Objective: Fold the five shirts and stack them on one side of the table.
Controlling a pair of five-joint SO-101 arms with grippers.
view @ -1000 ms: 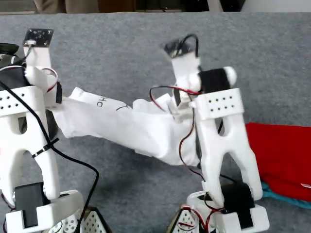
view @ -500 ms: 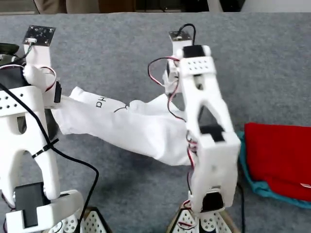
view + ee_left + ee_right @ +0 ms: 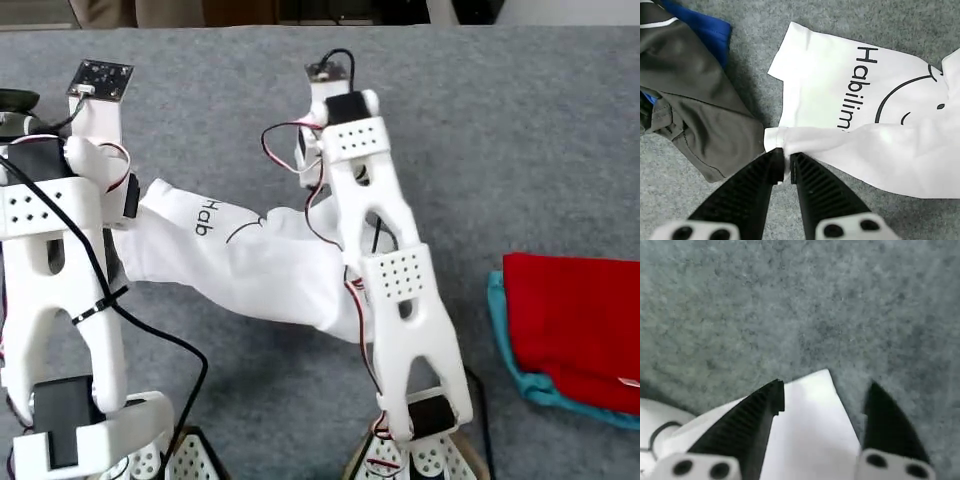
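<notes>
A white shirt (image 3: 260, 260) with black print lies stretched across the grey table between the two arms. My left gripper (image 3: 785, 162) is shut on a bunched edge of this white shirt (image 3: 850, 115), next to a dark grey shirt (image 3: 695, 95) and a blue one (image 3: 702, 22). My right gripper (image 3: 822, 392) stands open above a corner of the white shirt (image 3: 810, 440), with that corner between its black fingers (image 3: 757, 412). In the high view the right arm (image 3: 375, 240) stretches over the shirt's right end.
A folded red shirt (image 3: 580, 325) rests on a teal one (image 3: 515, 365) at the table's right edge. The grey carpet-like table surface (image 3: 520, 130) stretches beyond the arms. Dark clothing lies under the left arm (image 3: 60, 240).
The right arm has swung forward and to the left over the white shirt, stretching out. The left arm has barely shifted and keeps its hold.
</notes>
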